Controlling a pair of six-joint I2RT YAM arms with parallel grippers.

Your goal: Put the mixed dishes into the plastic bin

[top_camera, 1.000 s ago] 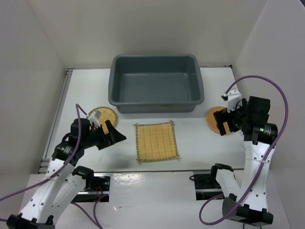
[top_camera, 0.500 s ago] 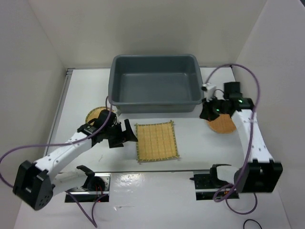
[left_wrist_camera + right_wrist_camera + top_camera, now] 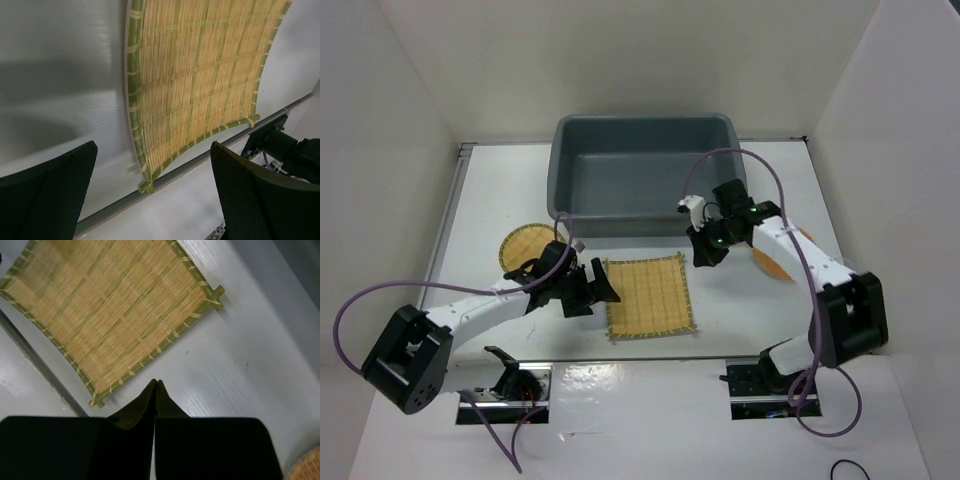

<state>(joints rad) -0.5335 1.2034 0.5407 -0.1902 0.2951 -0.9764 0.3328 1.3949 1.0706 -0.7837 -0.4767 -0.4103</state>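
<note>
One spread left tool faces the mat.

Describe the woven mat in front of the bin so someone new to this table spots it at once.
Start at the large dark grey plastic bin at the back. Just in front of its near wall lies a flat square woven yellow mat with dark edging. It alone is square; the yellow disc on its left and the orange-brown disc on its right are round.
</note>
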